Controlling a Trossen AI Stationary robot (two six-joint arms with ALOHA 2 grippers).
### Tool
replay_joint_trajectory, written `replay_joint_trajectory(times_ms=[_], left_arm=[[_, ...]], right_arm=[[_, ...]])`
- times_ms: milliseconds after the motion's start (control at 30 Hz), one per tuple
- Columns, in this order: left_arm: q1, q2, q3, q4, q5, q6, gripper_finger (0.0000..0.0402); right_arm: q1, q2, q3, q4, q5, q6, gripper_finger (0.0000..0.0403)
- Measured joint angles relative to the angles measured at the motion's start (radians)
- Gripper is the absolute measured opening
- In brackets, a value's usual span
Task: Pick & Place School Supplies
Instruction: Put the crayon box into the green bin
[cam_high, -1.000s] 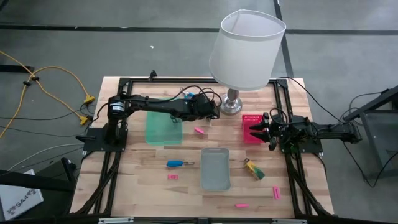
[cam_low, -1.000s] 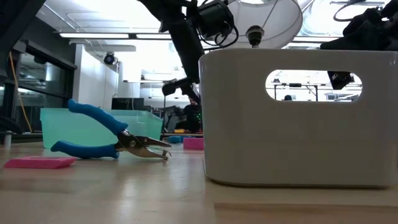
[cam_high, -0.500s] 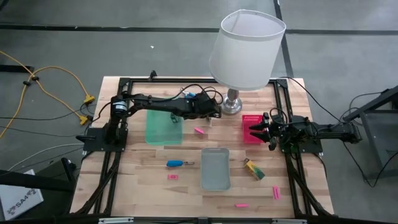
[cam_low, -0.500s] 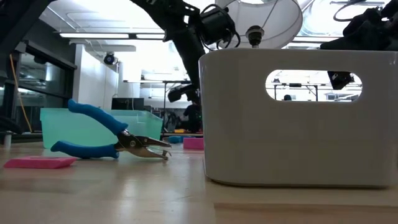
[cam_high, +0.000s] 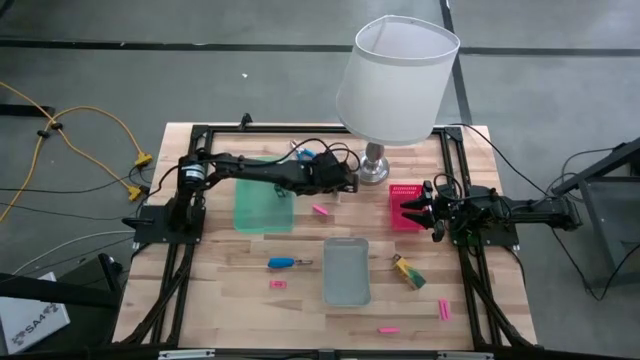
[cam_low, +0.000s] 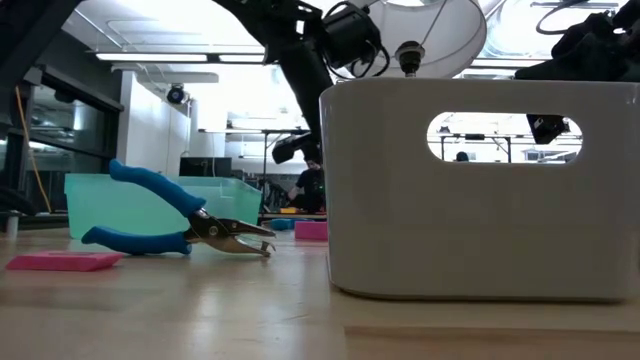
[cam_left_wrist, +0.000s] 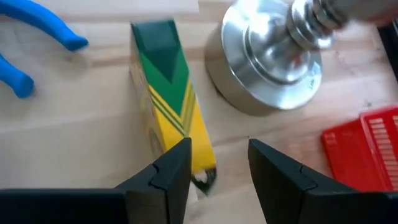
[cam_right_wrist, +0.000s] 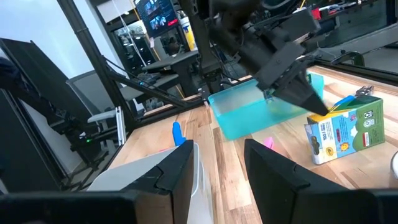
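A yellow-and-green box (cam_left_wrist: 168, 93) lies on the wood beside the lamp's metal base (cam_left_wrist: 267, 68). My left gripper (cam_left_wrist: 219, 168) is open just above the box's near end and slants down at it; the box's end shows beside one finger (cam_left_wrist: 171, 177). The right wrist view shows the same gripper (cam_right_wrist: 305, 93) over the box (cam_right_wrist: 342, 134). Blue handles (cam_left_wrist: 31, 37) lie past the box. My right gripper (cam_right_wrist: 217, 162) waits open and level at the table's right, by the pink tray (cam_high: 405, 207), with nothing between its fingers.
The white-shaded lamp (cam_high: 395, 80) stands at the table's far side. A green tray (cam_high: 263, 205) and a grey tray (cam_high: 346, 272) sit mid-table. Pink bars (cam_high: 320, 210), (cam_high: 278, 284), (cam_high: 443, 310), a blue-handled tool (cam_high: 283, 263) and another yellow-green piece (cam_high: 408, 272) lie scattered.
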Motion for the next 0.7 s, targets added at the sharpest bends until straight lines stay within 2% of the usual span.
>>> replay_joint_trajectory(times_ms=[400,700], left_arm=[[-0.05,0.0,0.0,-0.004,-0.024,-0.011,0.0154],[-0.036,0.0,0.0,-0.105,-0.021,-0.088,0.0154]], right_arm=[[0.0,0.0,0.0,0.0,0.0,0.0,0.0134],[0.0,0.0,0.0,0.0,0.0,0.0,0.0134]])
